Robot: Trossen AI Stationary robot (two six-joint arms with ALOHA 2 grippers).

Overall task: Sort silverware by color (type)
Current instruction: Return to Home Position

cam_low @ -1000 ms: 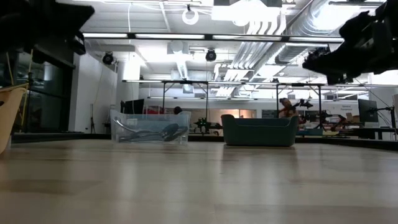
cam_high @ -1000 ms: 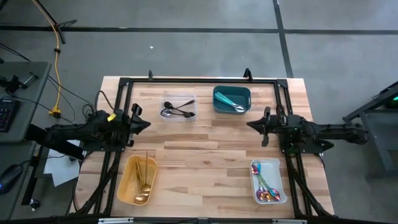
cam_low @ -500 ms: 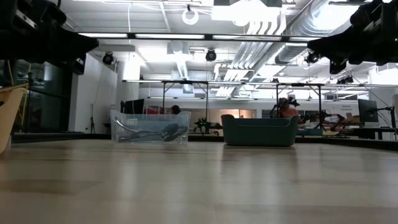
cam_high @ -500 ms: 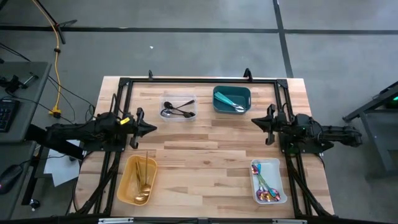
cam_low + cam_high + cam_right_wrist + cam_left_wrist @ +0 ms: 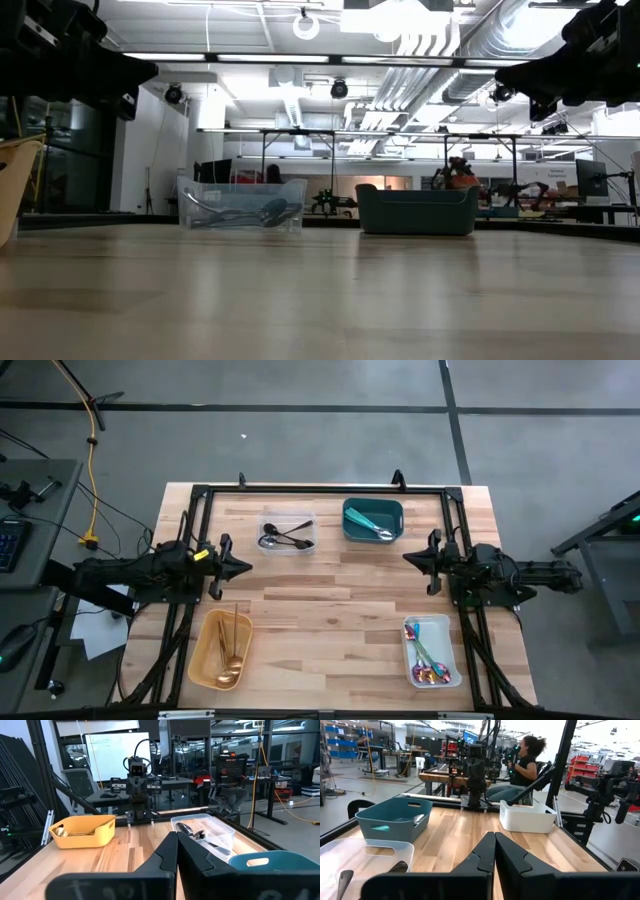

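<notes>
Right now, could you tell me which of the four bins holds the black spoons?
The clear bin, left of the teal bin in the high view; it alone holds black spoons.

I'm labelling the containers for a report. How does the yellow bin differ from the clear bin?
The yellow bin is opaque; the clear bin is see-through. The yellow bin holds gold spoons; the clear bin holds dark utensils. The yellow bin looks larger and sits nearer the low camera than the clear bin. Both are rectangular and stand on the wooden table.
</notes>
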